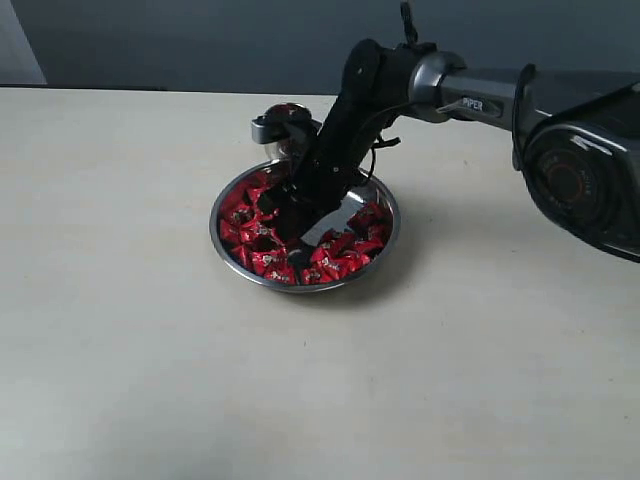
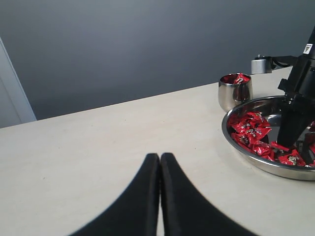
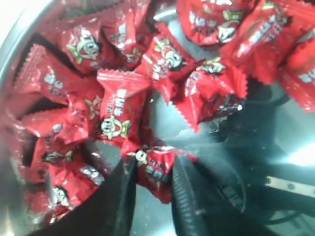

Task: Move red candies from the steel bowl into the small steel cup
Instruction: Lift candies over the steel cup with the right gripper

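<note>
Exterior view: one tabletop set, listed from the left edge across.
White panel (image 1: 15, 40): far left corner, against a dark grey wall (image 1: 200, 40).
Table (image 1: 120, 350): pale, matte surface that carries both vessels.
Left gripper (image 2: 160, 158): seen only in the left wrist view. Its black fingers are pressed together with nothing between them. It sits well above the table, well to the left of the vessels.
Steel bowl (image 1: 216, 235): wide and shallow with a rolled rim, at mid-table.
Red candies (image 1: 252, 248): crinkled red wrappers heaped across the bowl's floor, thickest at its left and front. The right wrist view shows a bare steel patch beside the pile.
Small steel cup (image 2: 235, 93): upright just behind the bowl's far rim; whether the two touch cannot be told. Red wrappers show at its mouth.
Grey fitting (image 1: 262, 128): juts from the arm close by the cup's rim.
Right gripper (image 3: 153, 168): down inside the bowl, jaws closing around one candy from the pile, not yet clamped on it.
Right arm (image 1: 480, 100): enters from the right edge and bends down over the bowl. In the exterior view it hides the bowl's far middle and part of the cup.
</note>
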Tool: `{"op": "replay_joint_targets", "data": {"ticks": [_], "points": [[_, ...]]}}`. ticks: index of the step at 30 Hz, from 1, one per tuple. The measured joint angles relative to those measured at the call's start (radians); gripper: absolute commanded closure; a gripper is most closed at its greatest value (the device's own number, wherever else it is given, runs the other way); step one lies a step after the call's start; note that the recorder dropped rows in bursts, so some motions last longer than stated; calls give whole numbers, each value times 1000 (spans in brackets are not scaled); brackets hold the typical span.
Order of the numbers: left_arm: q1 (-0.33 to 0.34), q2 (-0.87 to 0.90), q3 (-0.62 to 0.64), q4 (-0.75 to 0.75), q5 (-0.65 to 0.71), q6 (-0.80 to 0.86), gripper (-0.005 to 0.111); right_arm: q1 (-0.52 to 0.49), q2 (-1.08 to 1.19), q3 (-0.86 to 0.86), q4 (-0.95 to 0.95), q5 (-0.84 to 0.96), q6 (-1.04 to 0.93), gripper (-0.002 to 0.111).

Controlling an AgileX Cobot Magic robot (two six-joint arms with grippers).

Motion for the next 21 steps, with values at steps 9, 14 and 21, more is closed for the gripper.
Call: {"op": "replay_joint_targets", "data": {"ticks": [9,14,21], "points": [[0,0,0,0,0,0,105,0,-13,-2,-12,-18,0,109],[0,0,0,0,0,0,105,0,-67,-2,-46,-157,0,109],[0,0,0,0,0,0,105,0,-138,-2,-45,-449,0,109]]}}
